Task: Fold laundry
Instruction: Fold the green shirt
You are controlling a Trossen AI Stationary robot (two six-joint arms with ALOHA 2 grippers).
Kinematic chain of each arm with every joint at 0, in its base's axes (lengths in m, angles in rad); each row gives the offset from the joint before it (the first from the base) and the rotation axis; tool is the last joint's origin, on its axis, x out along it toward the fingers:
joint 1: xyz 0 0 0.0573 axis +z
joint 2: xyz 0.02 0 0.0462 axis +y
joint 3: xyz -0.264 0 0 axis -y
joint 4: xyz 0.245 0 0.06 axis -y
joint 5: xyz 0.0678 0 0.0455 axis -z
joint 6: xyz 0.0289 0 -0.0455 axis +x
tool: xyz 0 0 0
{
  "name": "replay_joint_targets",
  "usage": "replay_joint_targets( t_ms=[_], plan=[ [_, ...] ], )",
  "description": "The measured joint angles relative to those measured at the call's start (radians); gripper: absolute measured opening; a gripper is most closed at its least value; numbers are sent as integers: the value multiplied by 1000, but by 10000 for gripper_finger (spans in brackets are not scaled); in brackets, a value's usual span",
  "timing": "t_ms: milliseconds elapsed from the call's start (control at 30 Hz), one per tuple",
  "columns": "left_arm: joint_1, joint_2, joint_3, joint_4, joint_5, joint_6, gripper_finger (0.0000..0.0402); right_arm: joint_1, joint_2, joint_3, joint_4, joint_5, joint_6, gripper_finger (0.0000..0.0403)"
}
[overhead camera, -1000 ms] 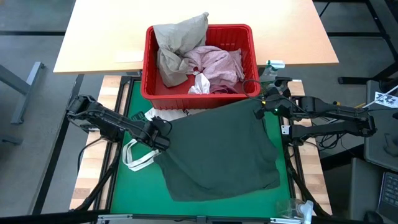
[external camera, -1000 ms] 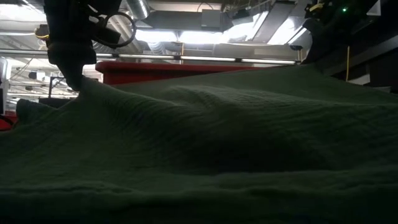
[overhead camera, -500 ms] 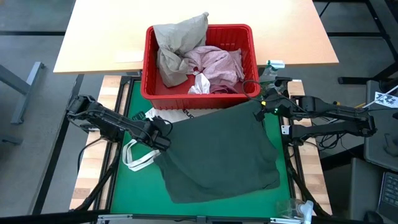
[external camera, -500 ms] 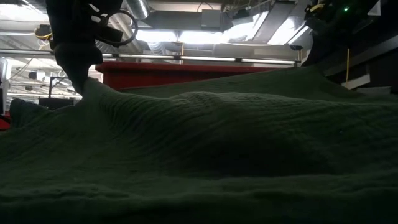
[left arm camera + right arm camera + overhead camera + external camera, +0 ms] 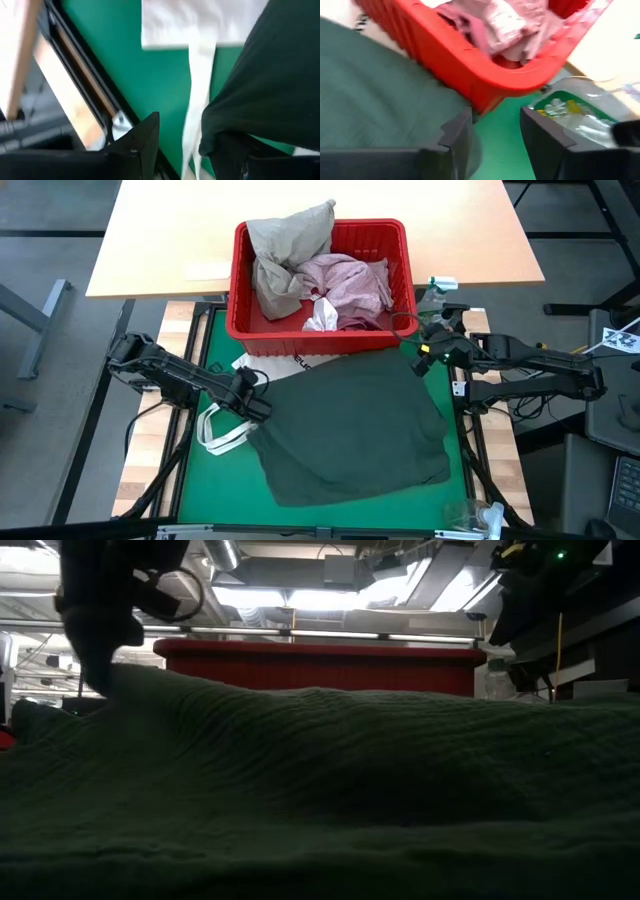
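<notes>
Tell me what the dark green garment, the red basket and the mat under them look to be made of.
Dark green garment: soft matte knit cloth, apparently; fine ribbing shows in the low view and it lies in loose folds. Red basket: rigid moulded plastic, slightly glossy, with ribbed straight walls and a smooth rim. Green mat: flat, even, matte surface, possibly felt or rubber; I cannot tell which.

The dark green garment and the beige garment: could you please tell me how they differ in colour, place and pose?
The dark green garment is dark grey-green; the beige garment is pale khaki. The dark green garment lies on the green mat; the beige garment sits in the red basket. The dark green garment is spread nearly flat; the beige garment is bunched and rises above the basket's rim. Both are soft cloth.
</notes>
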Motion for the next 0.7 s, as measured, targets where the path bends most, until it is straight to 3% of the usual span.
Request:
replay_joint_targets(
  t_ms=[200,533,700],
  plan=[
    [-51,0,0,-7,121,-13,132,0,-2,56,-42,-196,-2,172],
    [-135,-4,0,-45,57,-28,134,1,-3,213,-130,-250,-17,172],
    [-134,-4,0,-21,5,-28,134,1,-2,216,-144,-398,-16,172]
  ],
)
